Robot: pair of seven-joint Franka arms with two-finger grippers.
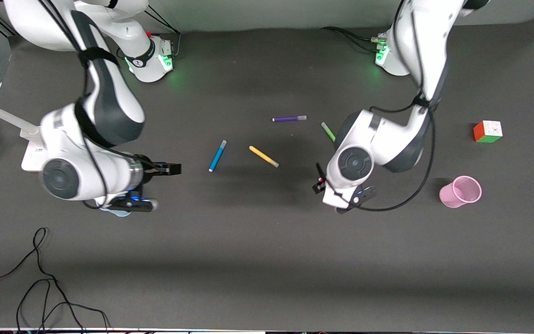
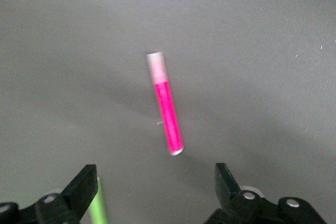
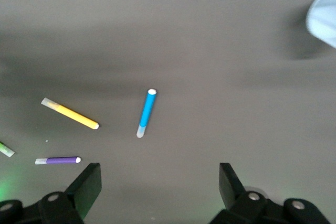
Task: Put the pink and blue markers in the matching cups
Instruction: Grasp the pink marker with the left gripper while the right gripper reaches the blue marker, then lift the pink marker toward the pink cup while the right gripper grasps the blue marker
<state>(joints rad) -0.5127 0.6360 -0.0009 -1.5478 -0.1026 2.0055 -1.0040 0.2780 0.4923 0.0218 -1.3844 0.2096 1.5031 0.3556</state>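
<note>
The blue marker lies on the dark table, toward the right arm's end; it also shows in the right wrist view. The pink marker lies flat under my left gripper, almost hidden in the front view. My left gripper is open and empty just above it. My right gripper is open and empty. The pink cup stands at the left arm's end. The blue cup is mostly hidden under the right arm.
A yellow marker, a purple marker and a green marker lie mid-table. A colour cube sits beside the pink cup, farther from the camera. A black cable lies at the front corner.
</note>
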